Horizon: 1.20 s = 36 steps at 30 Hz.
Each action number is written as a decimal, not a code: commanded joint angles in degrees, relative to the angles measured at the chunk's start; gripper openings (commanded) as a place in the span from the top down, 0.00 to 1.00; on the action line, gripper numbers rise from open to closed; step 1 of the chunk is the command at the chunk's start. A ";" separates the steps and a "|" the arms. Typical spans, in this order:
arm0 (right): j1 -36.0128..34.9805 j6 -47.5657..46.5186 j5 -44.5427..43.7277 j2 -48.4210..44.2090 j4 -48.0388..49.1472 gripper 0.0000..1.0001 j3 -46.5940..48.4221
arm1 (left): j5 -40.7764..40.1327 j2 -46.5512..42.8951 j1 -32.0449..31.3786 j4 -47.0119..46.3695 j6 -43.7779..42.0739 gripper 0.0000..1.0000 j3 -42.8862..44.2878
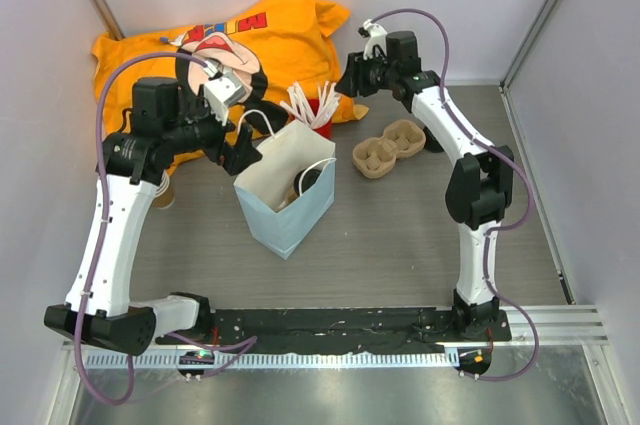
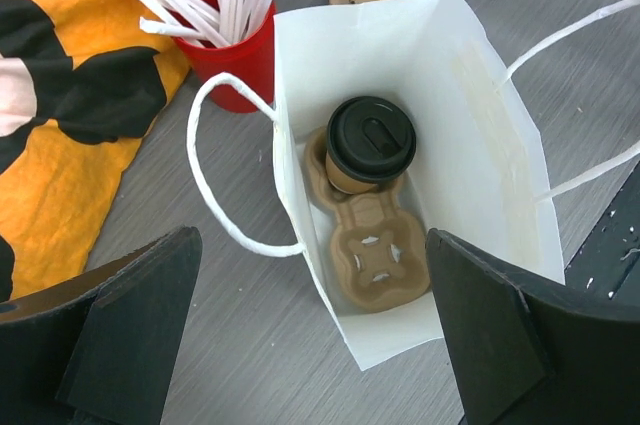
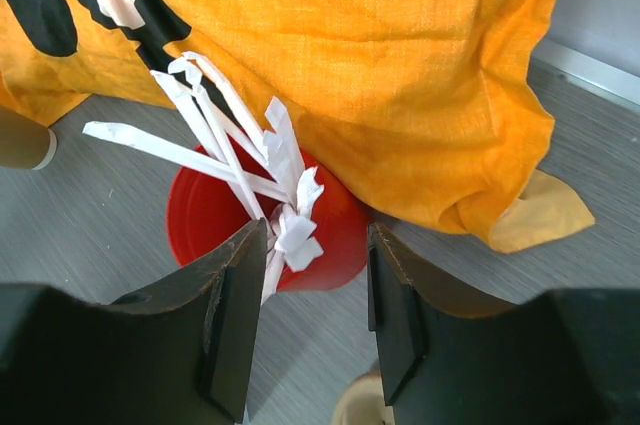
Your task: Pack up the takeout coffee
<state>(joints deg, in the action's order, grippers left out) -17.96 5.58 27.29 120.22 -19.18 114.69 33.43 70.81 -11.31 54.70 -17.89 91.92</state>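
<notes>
Fingers of the left arm (image 2: 130, 335) hang released and spread wide over an open white paper bag with string handles (image 2: 470, 125). Below and between them, the small brown kraft paper cup with a round black plastic lid (image 2: 370, 145) sits upright in a brown moulded-pulp carrier (image 2: 375, 255) on the bag's bottom. Fingers of the right arm (image 3: 230, 325) also stand apart, grasping nothing, with white paper-wrapped sticks (image 3: 220, 135) from a red plastic cup (image 3: 200, 225) rising between them.
</notes>
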 commanded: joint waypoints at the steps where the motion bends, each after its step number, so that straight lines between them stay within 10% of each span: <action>1: -0.41 1.18 2.95 1.15 4.33 0.50 5.45 | 3.30 -0.49 2.08 0.85 -1.62 0.00 -0.25; 36: -5.86 -5.23 -5.76 8.45 0.55 0.48 16.17 | 10.43 0.12 7.79 -2.23 0.84 0.00 -3.50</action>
<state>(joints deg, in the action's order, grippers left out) -23.77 1.52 22.39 129.01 -19.84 128.68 41.82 70.85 -4.08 54.48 -17.82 88.18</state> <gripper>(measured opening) 0.520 0.995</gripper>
